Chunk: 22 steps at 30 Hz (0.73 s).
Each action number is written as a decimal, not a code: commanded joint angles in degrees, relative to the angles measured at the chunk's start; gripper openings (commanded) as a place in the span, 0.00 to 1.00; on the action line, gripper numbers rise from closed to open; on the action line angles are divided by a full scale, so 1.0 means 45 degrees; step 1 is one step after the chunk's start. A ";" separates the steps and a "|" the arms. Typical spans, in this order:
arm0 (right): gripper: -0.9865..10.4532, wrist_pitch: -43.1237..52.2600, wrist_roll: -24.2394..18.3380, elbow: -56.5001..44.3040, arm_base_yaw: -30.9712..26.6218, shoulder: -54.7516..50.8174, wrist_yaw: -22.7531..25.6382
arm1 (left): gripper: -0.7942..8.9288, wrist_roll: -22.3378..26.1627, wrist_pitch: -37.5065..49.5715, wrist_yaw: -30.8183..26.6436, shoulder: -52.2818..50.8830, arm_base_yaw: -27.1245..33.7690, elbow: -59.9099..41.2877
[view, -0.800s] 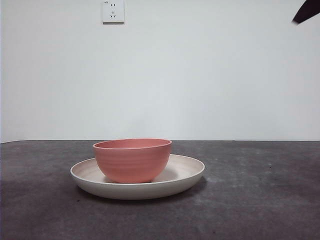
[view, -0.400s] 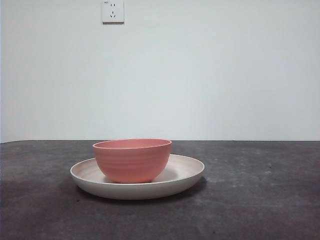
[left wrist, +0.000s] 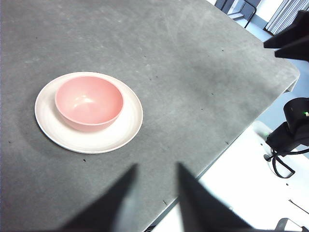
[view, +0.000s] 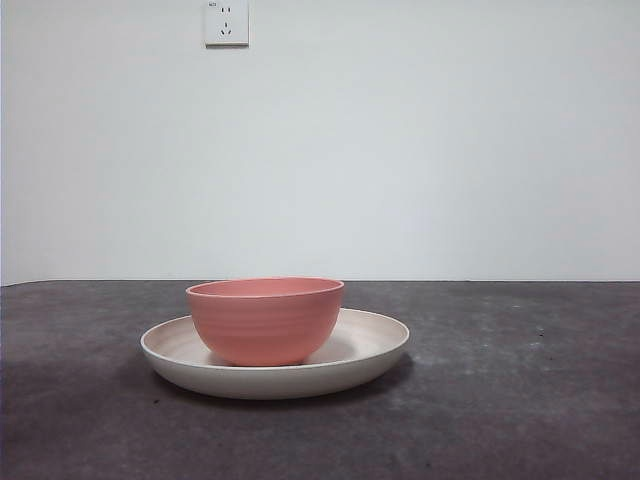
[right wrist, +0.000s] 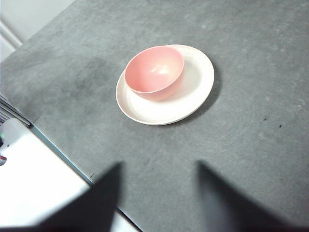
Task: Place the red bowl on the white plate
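Note:
The red bowl [view: 265, 320] stands upright inside the white plate [view: 375, 345], toward the plate's left side in the front view. Both also show in the left wrist view, bowl [left wrist: 89, 101] on plate [left wrist: 130, 121], and in the right wrist view, bowl [right wrist: 154, 72] on plate [right wrist: 195, 92]. My left gripper [left wrist: 155, 171] is open and empty, held high and well away from the plate. My right gripper [right wrist: 159, 169] is open and empty, also high and apart from the plate. Neither gripper shows in the front view.
The dark grey table [view: 500, 400] runs to an edge near both grippers [left wrist: 231, 145]. A white wall with a socket [view: 226, 22] stands behind. The other arm's black parts [left wrist: 289, 38] show beyond the table edge in the left wrist view.
A black arm tip at the top right corner of the front view has gone out of view. The bowl and plate have not moved.

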 commanded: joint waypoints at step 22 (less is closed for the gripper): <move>0.10 0.0199 0.0083 0.0078 0.0087 0.0058 0.0010 | 0.10 -0.0019 0.0112 0.0063 0.0010 0.0223 0.0102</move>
